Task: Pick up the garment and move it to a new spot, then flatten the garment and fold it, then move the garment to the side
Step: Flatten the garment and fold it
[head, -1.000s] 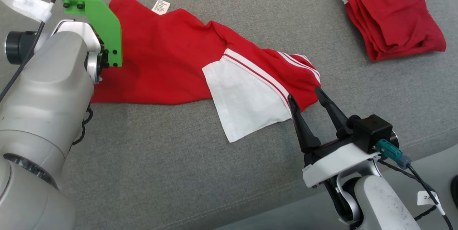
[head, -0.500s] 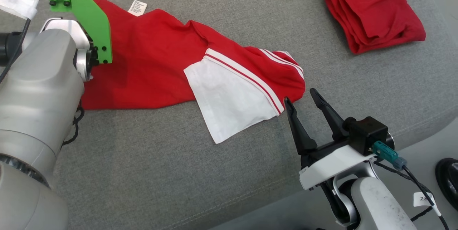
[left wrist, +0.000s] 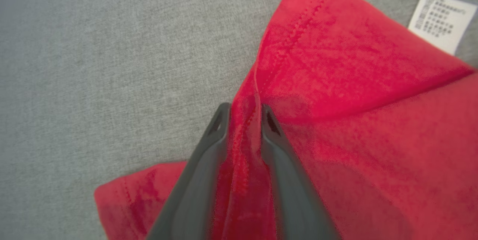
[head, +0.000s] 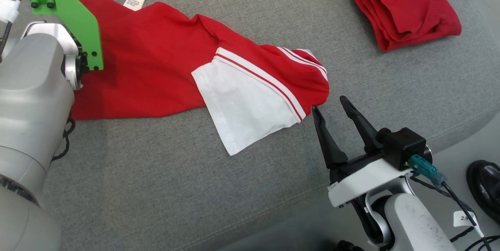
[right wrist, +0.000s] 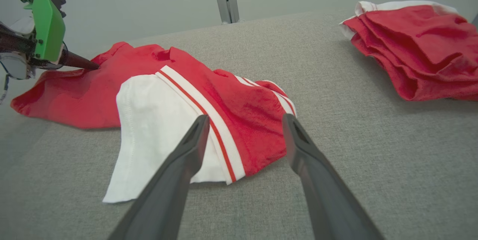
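On the grey upholstered surface [head: 156, 188], the red garment with white sleeve and stripes [head: 156, 67] lies left of centre. The left gripper [left wrist: 244, 117] stands narrow, pinching a ridge at its left hem. The right gripper [head: 329, 102] stands wide, just beside the right end and not touching it. Risk: the thin pinch may slip on lifting, bunching the cloth. Long axis: far left to near right; the sleeve points near.

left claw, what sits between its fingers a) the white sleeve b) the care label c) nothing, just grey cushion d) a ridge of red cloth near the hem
d: in the left wrist view the left claw has a raised ridge of the red garment between its fingers, by the stitched hem.
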`<state>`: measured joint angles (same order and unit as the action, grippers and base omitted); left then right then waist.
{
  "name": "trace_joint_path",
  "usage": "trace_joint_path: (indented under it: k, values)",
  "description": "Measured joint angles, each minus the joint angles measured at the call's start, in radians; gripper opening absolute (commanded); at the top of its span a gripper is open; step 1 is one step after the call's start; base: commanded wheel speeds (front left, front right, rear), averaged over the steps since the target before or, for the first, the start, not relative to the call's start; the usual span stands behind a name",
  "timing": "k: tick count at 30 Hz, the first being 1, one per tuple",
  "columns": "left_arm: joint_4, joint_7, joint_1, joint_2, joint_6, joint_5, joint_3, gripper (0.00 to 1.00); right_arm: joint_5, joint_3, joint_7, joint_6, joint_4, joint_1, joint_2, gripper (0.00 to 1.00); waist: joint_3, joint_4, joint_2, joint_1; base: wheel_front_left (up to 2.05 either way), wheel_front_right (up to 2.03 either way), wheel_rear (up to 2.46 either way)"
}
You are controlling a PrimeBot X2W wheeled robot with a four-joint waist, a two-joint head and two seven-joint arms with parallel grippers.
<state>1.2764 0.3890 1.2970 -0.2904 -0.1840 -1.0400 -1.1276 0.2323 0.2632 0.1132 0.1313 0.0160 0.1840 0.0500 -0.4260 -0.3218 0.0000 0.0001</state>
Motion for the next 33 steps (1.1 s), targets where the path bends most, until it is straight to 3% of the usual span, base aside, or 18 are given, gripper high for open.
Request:
trace_joint_path:
  k: [1, 12, 26, 33]
  values:
    - [-0.001, -0.003, 0.001, 0.002, 0.000, 0.000, 0.000, 0.00, 0.000, -0.002, 0.000, 0.000, -0.001, 0.000, 0.000, 1.00, -0.003, 0.001, 0.0000, 0.0000, 0.00, 0.00, 0.00]
    - [-0.021, -0.061, 0.007, 0.034, 0.022, -0.017, 0.022, 0.00, -0.015, -0.016, -0.006, 0.000, -0.005, 0.002, -0.001, 1.00, 0.002, 0.060, 0.0000, 0.0000, 0.00, 0.00, 0.00]
    - [-0.132, -0.154, -0.058, 0.130, 0.148, -0.131, 0.113, 0.00, -0.060, -0.059, -0.073, 0.000, -0.029, -0.022, -0.001, 1.00, 0.089, 0.233, 0.0000, -0.0001, 0.00, 0.00, 0.00]
    - [-0.231, -0.163, -0.153, 0.110, 0.235, -0.176, 0.136, 0.00, -0.062, -0.068, -0.105, 0.000, -0.047, -0.050, -0.001, 1.00, 0.149, 0.333, 0.0000, -0.0001, 0.00, 0.00, 0.00]
